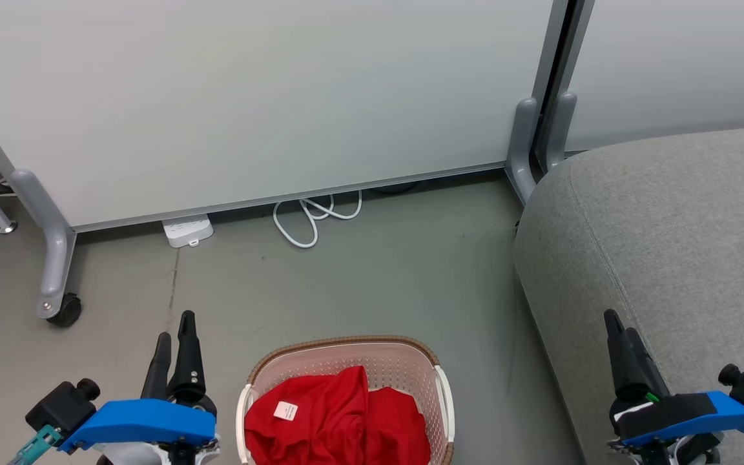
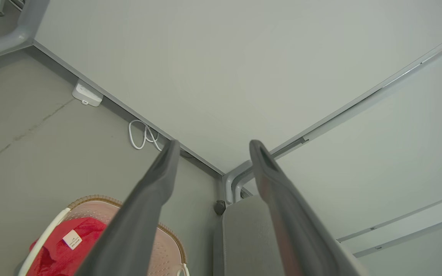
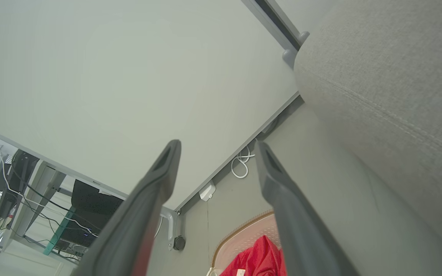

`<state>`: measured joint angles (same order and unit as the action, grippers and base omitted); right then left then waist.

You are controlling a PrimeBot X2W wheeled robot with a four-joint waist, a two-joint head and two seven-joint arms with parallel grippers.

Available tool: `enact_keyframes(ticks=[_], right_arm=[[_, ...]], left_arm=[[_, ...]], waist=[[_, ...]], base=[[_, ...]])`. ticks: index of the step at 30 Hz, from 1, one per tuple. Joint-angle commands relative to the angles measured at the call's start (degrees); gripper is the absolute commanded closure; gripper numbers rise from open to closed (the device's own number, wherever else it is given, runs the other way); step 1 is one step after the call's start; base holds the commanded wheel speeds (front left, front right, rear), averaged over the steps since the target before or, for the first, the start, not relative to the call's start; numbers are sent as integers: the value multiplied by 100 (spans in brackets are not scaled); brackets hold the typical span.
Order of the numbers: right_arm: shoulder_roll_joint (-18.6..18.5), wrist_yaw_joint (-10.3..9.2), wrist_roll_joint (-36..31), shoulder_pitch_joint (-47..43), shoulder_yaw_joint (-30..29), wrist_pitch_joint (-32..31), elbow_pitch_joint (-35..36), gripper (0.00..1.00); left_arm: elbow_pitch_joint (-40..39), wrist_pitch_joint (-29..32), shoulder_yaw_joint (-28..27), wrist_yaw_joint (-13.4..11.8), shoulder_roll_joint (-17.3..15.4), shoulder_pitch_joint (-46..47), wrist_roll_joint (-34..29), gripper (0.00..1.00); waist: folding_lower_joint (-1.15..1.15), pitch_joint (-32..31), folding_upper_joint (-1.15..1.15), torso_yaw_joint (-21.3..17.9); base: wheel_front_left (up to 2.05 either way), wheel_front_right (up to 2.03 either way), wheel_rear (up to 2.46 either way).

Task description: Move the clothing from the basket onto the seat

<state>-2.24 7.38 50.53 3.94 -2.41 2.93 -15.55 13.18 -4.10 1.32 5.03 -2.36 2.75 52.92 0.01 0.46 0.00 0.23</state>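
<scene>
The cream-white basket (image 1: 346, 340) with a brown rim stands on the floor at the bottom centre. Crumpled red clothing (image 1: 340, 420) lies inside it, a small white label facing up. To the right rises the grey sofa seat (image 1: 669, 245), its top bare. My left gripper (image 1: 175, 326) hovers open left of the basket, nothing between its fingers. My right gripper (image 1: 620, 326) is open over the sofa's front corner, also holding nothing. The left wrist view shows the clothing (image 2: 52, 249), basket (image 2: 167, 249) and sofa (image 2: 244, 230); the right wrist view shows the sofa (image 3: 390, 76) and clothing (image 3: 259, 257).
White partition panels on grey legs close off the back, with a castor (image 1: 65, 310) at the left. A white power strip (image 1: 186, 231) and a coiled white cable (image 1: 310, 219) lie at the panel's foot. Grey floor stretches between basket, panels and sofa.
</scene>
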Motion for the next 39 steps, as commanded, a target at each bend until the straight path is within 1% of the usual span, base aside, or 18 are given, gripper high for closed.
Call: enact_keyframes(ticks=[1, 10, 18, 39], right_arm=[[-45, 8, -176, 141, 10, 43, 84, 0], [-51, 9, -873, 139, 23, 163, 148, 0], [-56, 10, -1318, 144, 41, 232, 154, 0], [-68, 13, -2579, 155, 8, 416, 174, 0]], left_arm=[[-66, -47, 40, -20, -49, 147, -166, 0], [-29, -213, 154, -39, -52, 152, -872, 0], [0, -341, 227, -44, -54, 165, -1419, 0], [50, -650, 427, -32, -58, 165, -2573, 0]], waist=[[-1, 0, 0, 1], [-1, 5, 0, 8], [-1, 8, 0, 19], [-1, 33, 0, 33]], base=[[0, 0, 0], [0, 0, 0], [0, 0, 0], [0, 0, 0]])
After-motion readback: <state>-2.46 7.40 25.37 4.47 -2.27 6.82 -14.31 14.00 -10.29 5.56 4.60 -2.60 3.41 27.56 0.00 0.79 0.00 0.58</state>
